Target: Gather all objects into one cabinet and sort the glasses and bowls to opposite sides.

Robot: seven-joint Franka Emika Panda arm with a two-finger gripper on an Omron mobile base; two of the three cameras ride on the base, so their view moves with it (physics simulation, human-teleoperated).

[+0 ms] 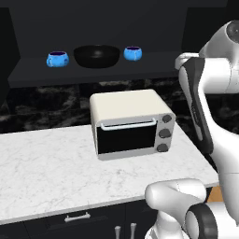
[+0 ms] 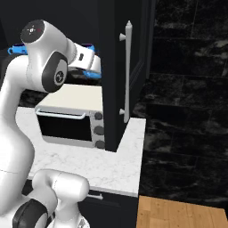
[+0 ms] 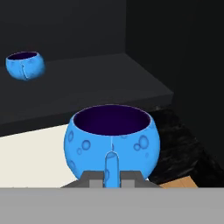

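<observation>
In the hand view a bright-blue cup (image 3: 111,140) with a dark purple inside sits right in front of my gripper (image 3: 111,180), which is shut on it; the cup's handle stands between the fingertips. It hangs over the cream oven top, just before the front edge of the black cabinet's shelf (image 3: 100,83). A second blue cup (image 3: 25,64) rests farther back on that shelf. In the left base view, the shelf (image 1: 158,63) carries a blue cup (image 1: 57,59) at the left, the wide black bowl (image 1: 97,55) in the middle and another blue cup (image 1: 132,53) to its right.
A cream toaster oven (image 1: 130,123) stands on the white marble counter (image 1: 46,168) under the cabinet. A tall black panel with a long silver handle (image 2: 128,71) rises at the counter's right end, close to my forearm. Black drawers sit below.
</observation>
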